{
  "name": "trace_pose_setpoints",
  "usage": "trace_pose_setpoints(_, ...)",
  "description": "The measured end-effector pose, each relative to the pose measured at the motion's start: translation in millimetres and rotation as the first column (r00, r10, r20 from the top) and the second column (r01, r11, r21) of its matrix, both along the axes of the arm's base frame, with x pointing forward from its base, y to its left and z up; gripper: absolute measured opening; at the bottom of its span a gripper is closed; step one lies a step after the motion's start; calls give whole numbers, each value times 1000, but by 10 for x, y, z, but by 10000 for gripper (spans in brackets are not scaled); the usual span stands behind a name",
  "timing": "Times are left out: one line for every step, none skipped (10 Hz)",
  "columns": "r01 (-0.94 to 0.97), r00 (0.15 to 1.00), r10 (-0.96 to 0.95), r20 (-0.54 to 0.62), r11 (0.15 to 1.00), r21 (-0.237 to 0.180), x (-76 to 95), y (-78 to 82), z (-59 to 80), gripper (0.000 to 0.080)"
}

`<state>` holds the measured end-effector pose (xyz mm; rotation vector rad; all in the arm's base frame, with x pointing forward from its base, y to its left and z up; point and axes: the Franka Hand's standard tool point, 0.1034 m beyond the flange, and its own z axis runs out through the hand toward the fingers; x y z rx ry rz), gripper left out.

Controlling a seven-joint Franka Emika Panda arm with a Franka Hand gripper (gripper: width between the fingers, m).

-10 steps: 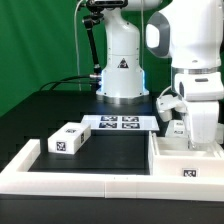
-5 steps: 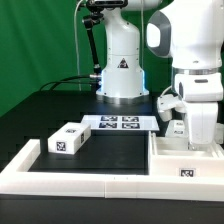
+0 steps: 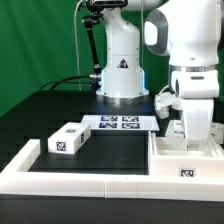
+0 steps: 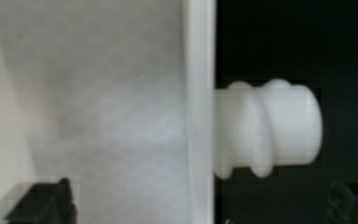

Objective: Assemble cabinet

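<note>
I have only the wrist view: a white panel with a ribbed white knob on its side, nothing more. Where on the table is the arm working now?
Observer: The gripper hangs low at the cabinet, which stands at the exterior view's right, inside the low white border frame. I cannot tell whether it touches the cabinet.
Operator: Thank you. Is any loose part lying elsewhere?
Observer: Yes. One small white block with a black-and-white marker lies on the black table at the exterior view's left, well apart from the cabinet.
</note>
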<state>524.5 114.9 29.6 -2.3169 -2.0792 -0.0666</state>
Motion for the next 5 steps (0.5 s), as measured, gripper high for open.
trace_pose_setpoints(8, 1000, -9, 21, 1000, 3, -48, -24, 70, 778)
trace_pose_setpoints(39, 999, -39, 37, 999, 4, -135, -38, 162, 793)
trace_pose_setpoints(74, 996, -74, 49, 997, 4, -269, -30, 280, 793)
trace_pose_setpoints(106, 992, -107, 62, 994, 10, -394, 28, 349, 798)
trace_pose_setpoints(180, 982, -181, 55, 983, 15, -534, 120, 380, 798)
